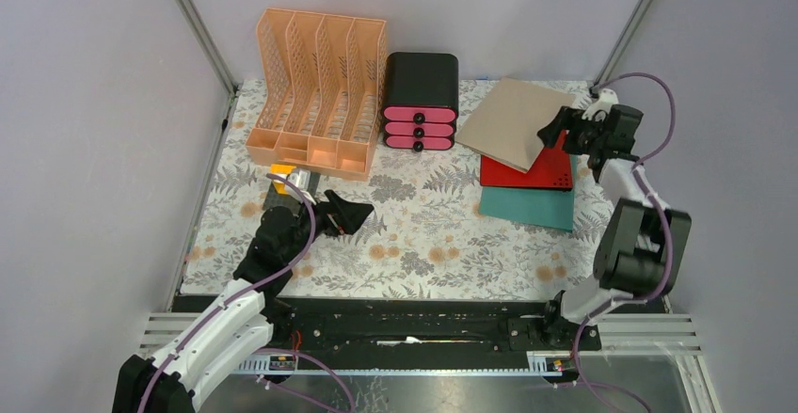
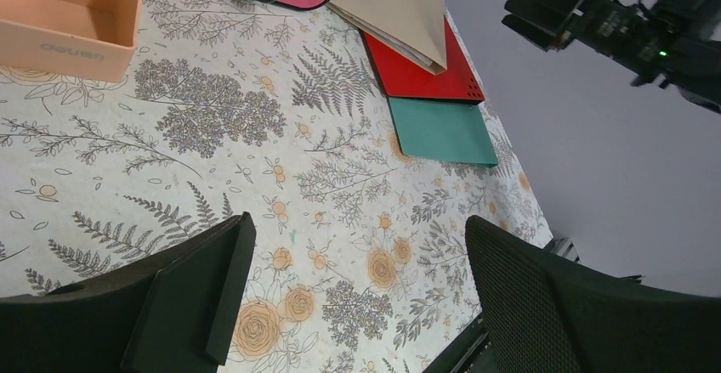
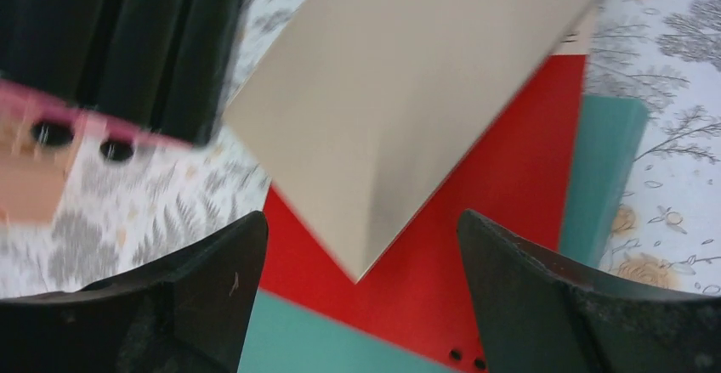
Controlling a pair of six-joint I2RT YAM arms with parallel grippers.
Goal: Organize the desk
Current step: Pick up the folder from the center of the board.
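tabletop [image 1: 433,248]: pale cloth printed with grey ferns and tan-orange flowers. it fills the middle of the top view inside a metal frame, with both arm bases at its near edge.

far-left corner: orange slotted file rack [image 1: 318,88], upright, open trays facing the near edge.

left half, in front of the rack: left fingers [image 1: 353,217] spread wide and holding nothing. wrist view shows only bare cloth between them. they sit high over the tabletop, clear of it.

far edge, centre: black drawer box [image 1: 421,101] just beside the rack's right side. three pink fronts with dark knobs face the near edge.

far-right corner: three flat folders overlapped.
- teal folder [image 1: 527,208] is lowest and nearest the near edge.
- red folder [image 1: 538,172] lies on the teal one.
- tan folder [image 1: 513,123] lies on top, turned at an angle, with one corner pointing toward the near edge.

right edge: right fingers [image 1: 555,131] spread wide above the tan folder's right side. in the wrist view the folder's corner falls between them, ungripped. the left wrist view shows them up in the air.
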